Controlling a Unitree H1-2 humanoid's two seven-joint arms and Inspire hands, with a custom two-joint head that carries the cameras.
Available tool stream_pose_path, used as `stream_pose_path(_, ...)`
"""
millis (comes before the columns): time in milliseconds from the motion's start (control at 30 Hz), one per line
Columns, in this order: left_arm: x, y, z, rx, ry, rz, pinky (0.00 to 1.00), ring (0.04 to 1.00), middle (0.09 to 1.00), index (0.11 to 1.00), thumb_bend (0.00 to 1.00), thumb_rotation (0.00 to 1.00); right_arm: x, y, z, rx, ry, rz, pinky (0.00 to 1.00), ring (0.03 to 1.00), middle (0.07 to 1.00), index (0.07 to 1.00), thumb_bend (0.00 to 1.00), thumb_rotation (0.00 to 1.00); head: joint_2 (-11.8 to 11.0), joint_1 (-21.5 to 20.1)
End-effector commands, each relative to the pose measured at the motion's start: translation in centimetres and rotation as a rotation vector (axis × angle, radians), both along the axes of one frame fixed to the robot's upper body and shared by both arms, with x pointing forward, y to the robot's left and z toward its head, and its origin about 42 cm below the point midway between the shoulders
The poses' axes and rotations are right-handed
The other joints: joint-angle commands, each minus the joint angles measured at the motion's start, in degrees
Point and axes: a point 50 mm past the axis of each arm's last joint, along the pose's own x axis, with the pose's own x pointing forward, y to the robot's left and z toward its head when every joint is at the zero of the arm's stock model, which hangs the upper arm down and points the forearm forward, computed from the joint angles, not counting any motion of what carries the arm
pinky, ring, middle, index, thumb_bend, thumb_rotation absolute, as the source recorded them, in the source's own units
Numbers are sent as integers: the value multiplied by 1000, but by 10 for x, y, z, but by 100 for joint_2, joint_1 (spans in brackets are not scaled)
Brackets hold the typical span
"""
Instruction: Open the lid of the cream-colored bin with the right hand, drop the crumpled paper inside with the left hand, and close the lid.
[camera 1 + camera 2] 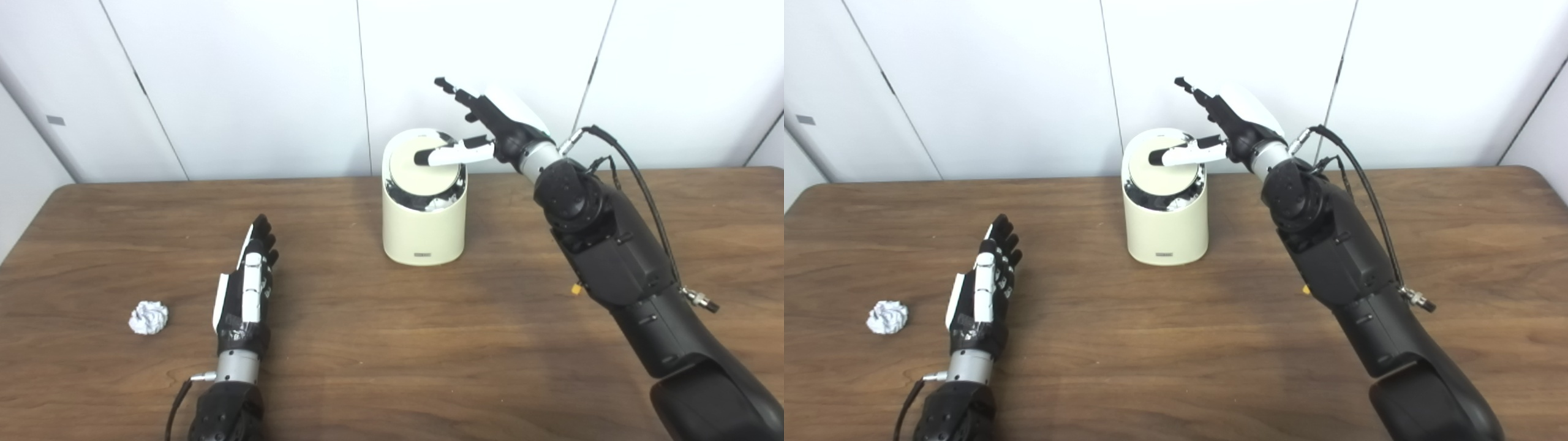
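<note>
While the lid (424, 166) of the cream-colored bin (422, 229) at frame centre is pressed down by one extended finger of the right robot hand (484, 131), its other fingers spread wide and holding nothing, the left robot hand (248, 288) is held open and upright above the bench (392, 343). The crumpled paper (148, 317) sits ungrasped at lower left. A slipped finger could let the tilted lid swing back, or the light bin could be tipped.

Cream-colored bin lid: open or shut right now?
Tilted partly open: the round lid is pressed by a right robot hand finger, exposing a dark gap with white paper inside.
</note>
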Motion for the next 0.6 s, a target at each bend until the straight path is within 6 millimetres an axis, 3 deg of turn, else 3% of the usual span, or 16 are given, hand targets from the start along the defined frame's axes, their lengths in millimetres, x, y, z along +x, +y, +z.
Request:
stream_pose_path(0, -13, -11, -18, -33, 55, -8, 1000, 1000, 1000, 1000, 463, 969, 5, 0, 35, -4, -125, 26, 832, 940, 945, 939, 833, 518, 1, -6)
stream_pose_path(200, -13, -11, -19, -36, 54, -8, 1000, 1000, 1000, 1000, 466, 961, 8, -5, 25, -22, -110, 10, 848, 942, 942, 927, 817, 445, -6, 0)
stream_pose_path(400, -13, -12, -18, -32, 52, -11, 1000, 1000, 1000, 1000, 463, 972, 9, -7, 17, -71, -109, 4, 868, 939, 940, 928, 856, 499, 35, 14)
stream_pose_path(567, -14, -13, -16, -34, 53, -9, 1000, 1000, 1000, 1000, 470, 970, 9, -6, 12, -85, -114, 10, 885, 936, 935, 927, 848, 484, 85, 14)
